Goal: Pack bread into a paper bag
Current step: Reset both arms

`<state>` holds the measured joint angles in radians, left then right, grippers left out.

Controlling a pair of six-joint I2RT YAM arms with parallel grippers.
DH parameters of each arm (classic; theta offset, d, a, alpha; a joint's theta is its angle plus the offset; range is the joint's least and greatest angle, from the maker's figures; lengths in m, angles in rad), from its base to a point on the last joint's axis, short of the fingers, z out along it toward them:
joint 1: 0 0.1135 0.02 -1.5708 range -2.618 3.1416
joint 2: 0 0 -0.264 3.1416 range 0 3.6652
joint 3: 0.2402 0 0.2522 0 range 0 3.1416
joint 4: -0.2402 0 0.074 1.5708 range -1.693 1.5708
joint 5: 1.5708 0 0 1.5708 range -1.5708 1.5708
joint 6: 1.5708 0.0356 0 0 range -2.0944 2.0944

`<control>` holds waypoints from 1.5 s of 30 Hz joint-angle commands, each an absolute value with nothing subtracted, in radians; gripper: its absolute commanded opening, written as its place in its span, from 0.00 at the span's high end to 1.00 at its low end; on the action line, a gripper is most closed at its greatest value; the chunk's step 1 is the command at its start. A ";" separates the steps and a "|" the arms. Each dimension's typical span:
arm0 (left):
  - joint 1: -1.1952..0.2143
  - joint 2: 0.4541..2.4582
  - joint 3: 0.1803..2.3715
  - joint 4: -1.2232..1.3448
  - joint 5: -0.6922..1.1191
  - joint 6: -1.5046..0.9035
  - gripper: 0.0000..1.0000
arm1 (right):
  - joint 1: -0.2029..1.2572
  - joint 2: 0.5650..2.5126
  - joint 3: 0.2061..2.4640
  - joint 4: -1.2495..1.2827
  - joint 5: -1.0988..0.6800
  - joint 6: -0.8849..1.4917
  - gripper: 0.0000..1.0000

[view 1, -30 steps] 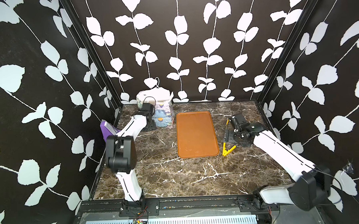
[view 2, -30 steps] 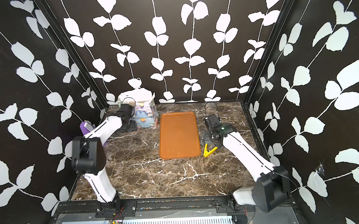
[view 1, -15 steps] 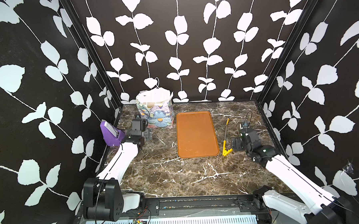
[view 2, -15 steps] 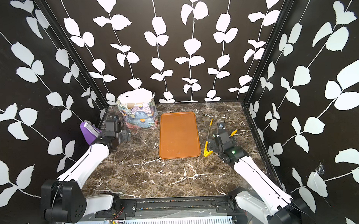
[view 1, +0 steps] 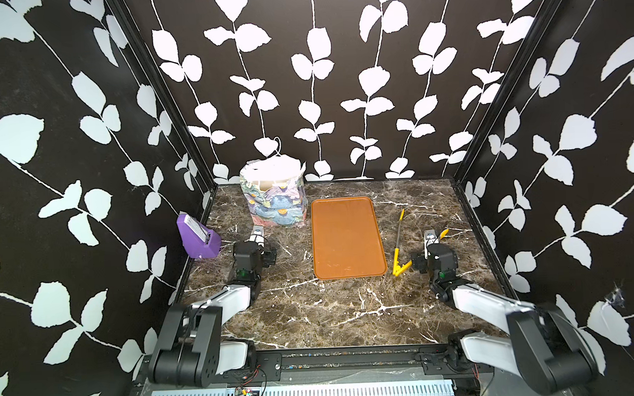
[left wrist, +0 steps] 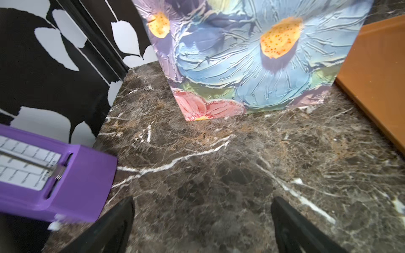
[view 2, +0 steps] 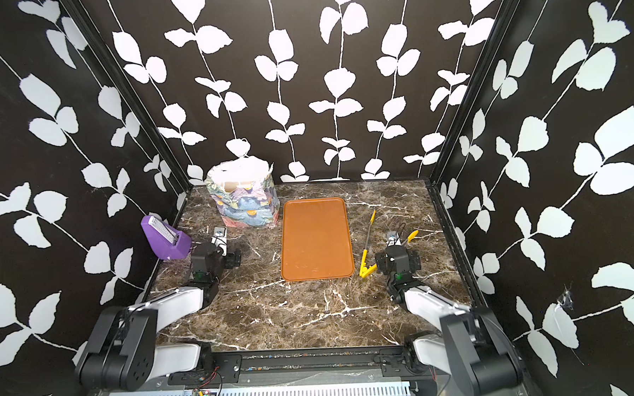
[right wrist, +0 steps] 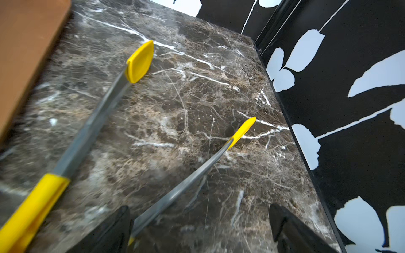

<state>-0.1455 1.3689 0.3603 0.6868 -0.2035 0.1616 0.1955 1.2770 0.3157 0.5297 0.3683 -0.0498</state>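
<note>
The paper bag (view 1: 275,197) (view 2: 246,202) stands upright with its mouth open at the back left of the marble table, printed with blue and purple flowers. No bread shows in any view. My left gripper (view 1: 263,242) (left wrist: 202,201) hangs low in front of the bag (left wrist: 252,54), well short of it. Its jaws are open with only bare marble between them. My right gripper (view 1: 430,238) (right wrist: 198,210) is open at the right, low over the yellow-tipped tongs (view 1: 398,239). One steel arm of the tongs (right wrist: 179,188) runs just inside one of its fingers (right wrist: 114,230), ungripped.
An empty orange tray (view 1: 346,238) (view 2: 315,239) lies in the middle, between bag and tongs. A purple box (view 1: 198,237) (left wrist: 54,175) leans at the left wall, close to my left gripper. Black leaf-patterned walls close in three sides.
Both arms have drawn back from the rear of the table toward the front. The left gripper has come away from the bag. The tongs now lie free on the marble.
</note>
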 commanded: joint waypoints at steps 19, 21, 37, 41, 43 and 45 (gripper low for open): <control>-0.100 1.547 0.323 1.030 -0.077 0.171 0.01 | -0.023 1.529 0.402 0.843 -0.056 0.000 0.01; -0.100 1.545 0.325 1.022 -0.081 0.170 0.01 | -0.024 1.528 0.403 0.843 -0.056 -0.001 0.01; -0.062 1.550 0.405 0.878 -0.022 0.146 0.01 | 0.005 1.526 0.409 0.827 0.011 -0.015 0.01; -0.053 1.549 0.407 0.872 -0.009 0.140 0.01 | 0.005 1.527 0.409 0.827 0.009 -0.015 0.01; -0.053 1.550 0.407 0.872 -0.008 0.141 0.01 | 0.005 1.526 0.410 0.827 0.010 -0.015 0.01; -0.053 1.550 0.407 0.873 -0.009 0.141 0.01 | 0.005 1.527 0.410 0.827 0.009 -0.015 0.01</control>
